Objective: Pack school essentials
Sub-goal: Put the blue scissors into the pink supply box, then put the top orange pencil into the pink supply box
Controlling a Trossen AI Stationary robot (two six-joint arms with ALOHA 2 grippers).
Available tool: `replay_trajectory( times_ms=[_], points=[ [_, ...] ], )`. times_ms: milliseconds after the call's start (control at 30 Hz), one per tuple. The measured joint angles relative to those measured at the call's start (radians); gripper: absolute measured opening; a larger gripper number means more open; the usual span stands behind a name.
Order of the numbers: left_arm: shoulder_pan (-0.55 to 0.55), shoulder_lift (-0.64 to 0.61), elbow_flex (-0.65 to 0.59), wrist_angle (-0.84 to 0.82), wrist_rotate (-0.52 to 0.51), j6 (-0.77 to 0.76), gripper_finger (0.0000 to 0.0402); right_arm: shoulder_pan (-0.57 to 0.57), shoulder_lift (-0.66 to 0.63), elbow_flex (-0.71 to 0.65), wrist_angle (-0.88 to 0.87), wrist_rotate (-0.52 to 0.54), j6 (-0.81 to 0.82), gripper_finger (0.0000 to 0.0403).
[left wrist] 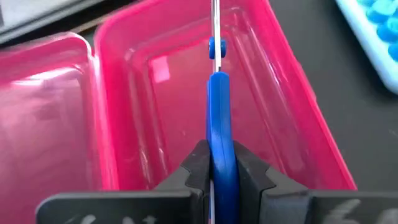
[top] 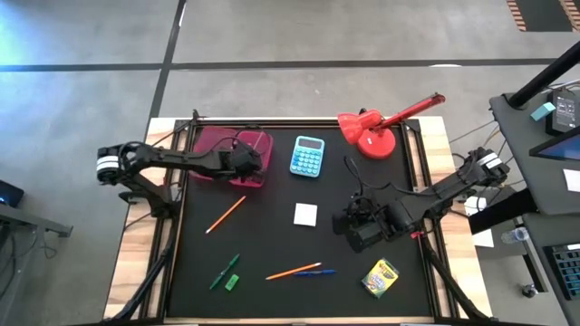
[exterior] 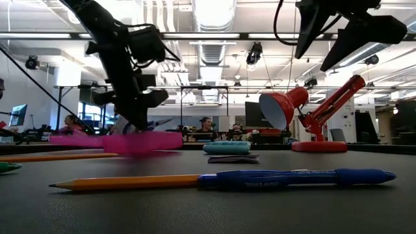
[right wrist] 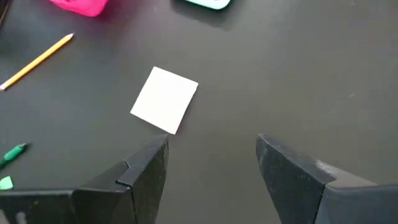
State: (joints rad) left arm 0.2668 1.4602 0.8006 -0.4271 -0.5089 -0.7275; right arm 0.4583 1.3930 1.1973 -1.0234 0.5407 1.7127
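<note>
**Scissors held over the pink case, right arm waiting above bare mat**

We work on a black mat (top: 272, 244) laid over a wooden table (top: 136, 272) with a grey floor around it; our level view looks into an open office with ceiling lights and seated people far behind.

Taking the pink case (top: 231, 145) as our landmark: it lies open at the mat's far left corner. Our left gripper (left wrist: 214, 177) hangs right over it, fingers pinched on the blue-handled scissors (left wrist: 219, 124), blades pointing down into the tray. Just to the right of the case sits the light-blue calculator (top: 308, 156), and further right the red desk lamp (top: 376, 127).

Nearer us than the case lie an orange pencil (top: 226, 215), the white square pad (top: 305, 215), a green marker (top: 223, 270) with the green eraser (top: 232, 282) beside it, a second pencil (top: 292, 271) touching the blue pen (top: 317, 272), and, far off near the right edge, the crayon box (top: 381, 278).

Our right gripper (right wrist: 211, 162) hovers with fingers spread and nothing between them, just right of the pad, with bare mat below.

Only the left wrist view shows the scissors clearly; the overhead view hides them under the arm.
</note>
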Motion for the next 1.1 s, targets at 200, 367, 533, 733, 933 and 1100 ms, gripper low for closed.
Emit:
replay_trajectory(
  times_ms=[200, 367, 533, 733, 933, 1100],
  points=[
    [0.000, 0.011, 0.011, 0.001, 0.054, 0.000, 0.0030, 0.000, 0.000, -0.002, 0.010, -0.003, -0.025, 0.0231],
    [0.002, -0.019, 0.013, 0.000, 0.064, 0.001, 0.0079, 0.000, 0.000, -0.001, 0.011, -0.019, -0.037, 0.0231],
    [0.003, -0.055, 0.013, -0.009, 0.063, 0.001, 0.0132, 0.000, 0.000, -0.002, 0.010, -0.025, -0.038, 0.0231],
    [0.003, -0.116, 0.019, -0.006, 0.113, 0.001, 0.0159, 0.002, 0.000, -0.002, 0.009, -0.113, -0.066, 0.0231],
    [-0.006, -0.187, 0.019, 0.098, 0.254, 0.001, 0.0159, 0.071, 0.000, -0.003, 0.017, -0.316, -0.074, 0.0231],
    [-0.054, -0.202, 0.015, 0.230, 0.376, 0.000, 0.0160, 0.168, 0.000, -0.003, 0.019, -0.458, -0.070, 0.0231]
  ],
)
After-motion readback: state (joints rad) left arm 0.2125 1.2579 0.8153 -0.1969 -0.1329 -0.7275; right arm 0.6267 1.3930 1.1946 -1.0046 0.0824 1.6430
